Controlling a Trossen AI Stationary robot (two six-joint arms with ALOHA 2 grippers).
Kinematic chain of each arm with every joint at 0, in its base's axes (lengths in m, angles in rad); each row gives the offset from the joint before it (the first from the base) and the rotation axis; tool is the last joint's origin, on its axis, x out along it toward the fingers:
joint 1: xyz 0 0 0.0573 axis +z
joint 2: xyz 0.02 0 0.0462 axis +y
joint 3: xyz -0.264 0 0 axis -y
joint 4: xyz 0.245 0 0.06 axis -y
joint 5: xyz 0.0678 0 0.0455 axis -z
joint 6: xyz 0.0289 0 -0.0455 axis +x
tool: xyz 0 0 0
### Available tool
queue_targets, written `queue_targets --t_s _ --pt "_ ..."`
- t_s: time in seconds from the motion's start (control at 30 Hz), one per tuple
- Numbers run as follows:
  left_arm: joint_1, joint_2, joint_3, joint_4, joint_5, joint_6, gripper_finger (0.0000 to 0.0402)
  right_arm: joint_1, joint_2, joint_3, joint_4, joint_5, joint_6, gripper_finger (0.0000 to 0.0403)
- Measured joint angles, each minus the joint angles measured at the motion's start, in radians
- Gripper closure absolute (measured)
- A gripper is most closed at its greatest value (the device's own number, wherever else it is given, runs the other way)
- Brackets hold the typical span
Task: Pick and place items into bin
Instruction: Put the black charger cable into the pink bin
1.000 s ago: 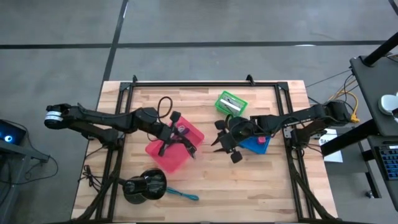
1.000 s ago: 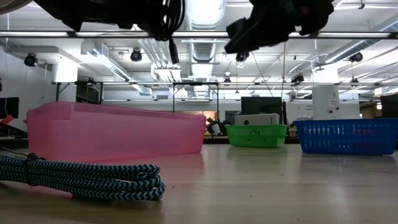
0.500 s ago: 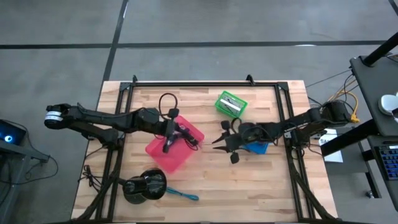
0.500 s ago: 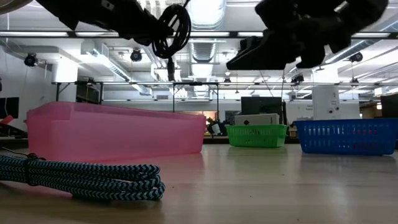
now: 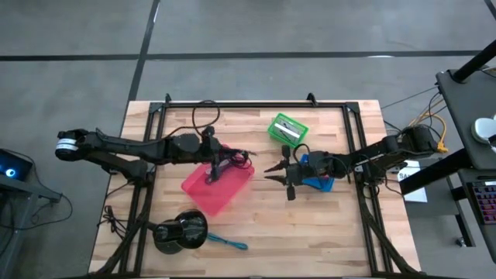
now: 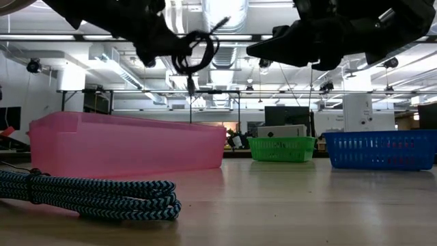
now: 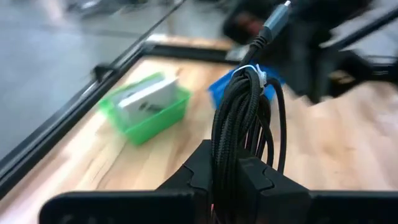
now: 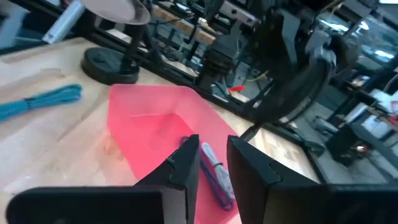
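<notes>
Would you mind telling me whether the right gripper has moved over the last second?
Yes. In the high view the right gripper has turned but stayed in about the same place, and its fingers have narrowed.

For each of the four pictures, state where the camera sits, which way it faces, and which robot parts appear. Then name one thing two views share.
High: overhead, straight down; both arms, pink bin.
Low: table height, level across; teal-black cord near, arms above.
Left wrist: on left arm, looking past its left end effector shut on black cord.
Right wrist: on right arm, looking past its right end effector.
Shared: pink bin appears in high, low and right wrist views.
</notes>
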Motion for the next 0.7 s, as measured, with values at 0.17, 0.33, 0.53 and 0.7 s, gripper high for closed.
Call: queue_targets --t_s 0.17,0.33,0.53,0.7 --pt "0.000 0.000 0.045 -0.183 -0.095 -0.127 0.0388 -0.017 0.000 0.005 -0.012 0.003 -0.002 0.0328" --pt "0.000 0.000 0.107 -0.361 -0.100 -0.251 0.0388 -0.048 0.000 0.004 -0.023 0.004 -0.005 0.0333" --pt "0.007 0.004 0.181 -0.612 -0.110 -0.451 0.0388 -0.082 0.000 0.001 -0.027 0.002 0.024 0.0339" --pt "0.008 0.025 0.210 -0.748 -0.094 -0.650 0.0388 -0.097 0.000 -0.001 -0.054 0.002 0.017 0.0337"
